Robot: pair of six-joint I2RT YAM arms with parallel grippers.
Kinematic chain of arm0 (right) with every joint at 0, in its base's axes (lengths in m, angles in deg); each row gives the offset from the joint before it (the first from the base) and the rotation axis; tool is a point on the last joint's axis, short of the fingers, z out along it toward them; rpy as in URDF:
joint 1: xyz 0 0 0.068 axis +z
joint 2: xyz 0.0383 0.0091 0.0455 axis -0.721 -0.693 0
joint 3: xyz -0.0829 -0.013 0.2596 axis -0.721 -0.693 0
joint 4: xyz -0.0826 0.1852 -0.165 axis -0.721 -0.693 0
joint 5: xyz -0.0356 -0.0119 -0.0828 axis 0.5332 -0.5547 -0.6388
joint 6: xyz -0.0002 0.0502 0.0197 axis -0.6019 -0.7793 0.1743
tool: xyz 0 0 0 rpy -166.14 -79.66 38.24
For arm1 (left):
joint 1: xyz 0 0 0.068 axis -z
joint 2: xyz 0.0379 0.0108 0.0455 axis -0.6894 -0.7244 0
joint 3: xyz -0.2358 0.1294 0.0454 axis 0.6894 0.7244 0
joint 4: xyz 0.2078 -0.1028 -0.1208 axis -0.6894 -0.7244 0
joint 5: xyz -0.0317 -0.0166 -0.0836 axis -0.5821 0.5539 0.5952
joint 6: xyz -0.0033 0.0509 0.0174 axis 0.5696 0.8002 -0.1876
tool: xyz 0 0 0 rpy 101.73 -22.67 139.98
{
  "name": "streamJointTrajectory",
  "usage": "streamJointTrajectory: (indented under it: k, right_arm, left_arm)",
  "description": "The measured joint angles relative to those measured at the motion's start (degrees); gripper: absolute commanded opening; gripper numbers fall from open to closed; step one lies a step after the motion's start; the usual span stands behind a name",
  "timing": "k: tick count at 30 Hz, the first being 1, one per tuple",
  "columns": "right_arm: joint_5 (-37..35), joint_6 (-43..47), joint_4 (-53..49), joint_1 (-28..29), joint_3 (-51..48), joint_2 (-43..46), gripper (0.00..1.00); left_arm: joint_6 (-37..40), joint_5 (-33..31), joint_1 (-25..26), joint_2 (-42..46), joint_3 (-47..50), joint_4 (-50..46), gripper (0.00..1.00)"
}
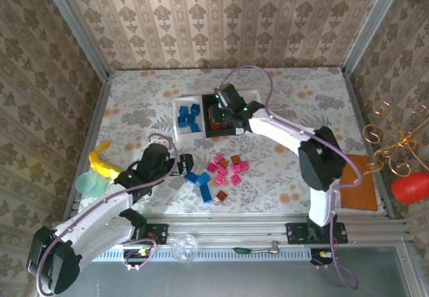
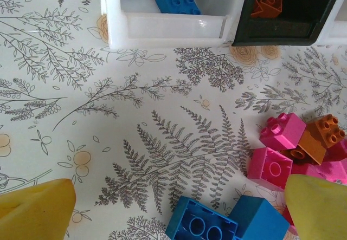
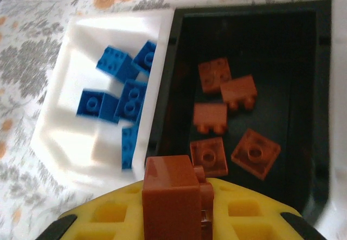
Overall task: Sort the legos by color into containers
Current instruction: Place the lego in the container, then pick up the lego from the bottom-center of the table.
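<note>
— Right gripper (image 1: 220, 114)?
— I'm clenching it on an orange-brown lego (image 3: 171, 194) above the black tray (image 3: 303, 88), where five are lying.
— Left gripper (image 2: 176, 207)?
— I'm hovering it, released, over loose legos (image 2: 274, 167) on the table (image 2: 108, 142).

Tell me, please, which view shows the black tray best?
The right wrist view: it looks straight down into the black tray, so the five orange-brown bricks inside can be counted. In the top external view the right gripper covers much of it. The left wrist view cuts it off at the top edge, with two bricks visible.
</note>
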State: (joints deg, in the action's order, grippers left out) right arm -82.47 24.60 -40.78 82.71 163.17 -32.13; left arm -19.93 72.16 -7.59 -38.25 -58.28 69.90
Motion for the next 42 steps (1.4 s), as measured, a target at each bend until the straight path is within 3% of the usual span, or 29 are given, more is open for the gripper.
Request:
streamJointTrajectory:
  k: [3, 5, 7, 10, 15, 25, 30, 36, 42]
  right_arm:
    - [-1.1, 0.1, -1.4, -0.7, 6.3, -6.1, 0.31]
    - [-1.6, 0.2, -2.4, -1.2, 9.7, -9.3, 0.4]
    - [-1.7, 0.3, -3.6, -1.7, 12.2, -11.4, 0.55]
    - [-1.8, 0.3, -4.8, -2.1, 13.3, -12.0, 0.62]
    - [-1.7, 0.3, -4.5, -2.0, 10.4, -8.4, 0.66]
    - [-0.5, 0.3, -0.8, 3.8, -17.5, 15.5, 0.68]
    - [-0.4, -1.0, -1.1, 7.2, -31.1, 23.2, 0.68]
    - [-0.9, -3.0, -3.6, 12.6, -41.1, 25.7, 0.72]
    - [-0.9, -3.1, -3.4, 15.8, -42.0, 22.6, 0.68]
  left_arm:
    - [-0.6, 0.0, 0.0, 0.3, 0.4, -0.4, 1.0]
    - [-0.8, 0.0, 0.0, 0.3, 0.8, -0.7, 1.0]
    - [-0.9, 0.0, 0.0, 0.4, 1.2, -1.0, 1.0]
    - [-0.9, 0.0, 0.0, 1.2, 1.4, -1.6, 1.0]
    - [-0.9, 0.0, 0.0, 1.6, 1.4, -1.7, 1.0]
    - [-0.9, 0.0, -0.1, 1.6, 1.4, -1.7, 1.0]
    - [-0.9, 0.3, -0.9, 0.1, 1.4, -1.4, 1.0]
    - [-0.9, 1.7, -2.8, -3.1, 1.4, 1.0, 1.0]
    - [-0.9, 2.9, -3.1, -5.5, 1.4, 2.9, 1.0]
